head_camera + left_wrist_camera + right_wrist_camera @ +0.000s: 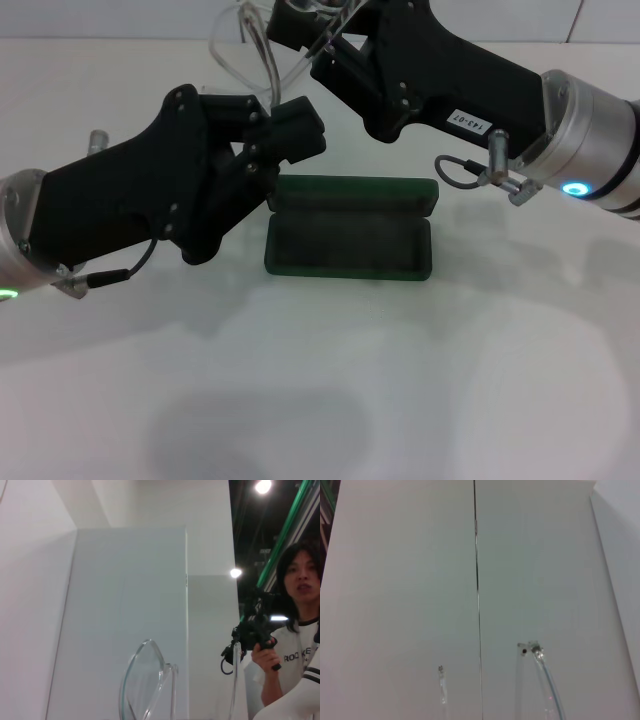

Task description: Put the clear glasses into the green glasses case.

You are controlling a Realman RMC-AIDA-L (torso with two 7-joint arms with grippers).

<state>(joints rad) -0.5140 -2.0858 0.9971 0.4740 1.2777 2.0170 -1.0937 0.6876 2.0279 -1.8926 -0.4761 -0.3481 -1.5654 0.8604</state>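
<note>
Glasses, the clear glasses, hang in the air above the far side of the tabletop, held up between the two arms and well above the green glasses case. The right end effector reaches in from the right and is clamped on the frame near the top edge of the head view. The left end effector comes in from the left, lower down, its dark fingers pointing at the lower part of the frame; whether they grip it, or how far apart they stand, I cannot tell from here.

The case lies open on the white tabletop, below and between both arms, its lid folded back on the far side and its dark-lined tray towards the robot. Nothing lies in the tray.

In the left wrist view one curved lens and a thin see-through arm stand close before the camera against white wall panels, with a person off to the side holding a black handle. The right wrist view shows two hinge ends of the frame against a pale panel
</note>
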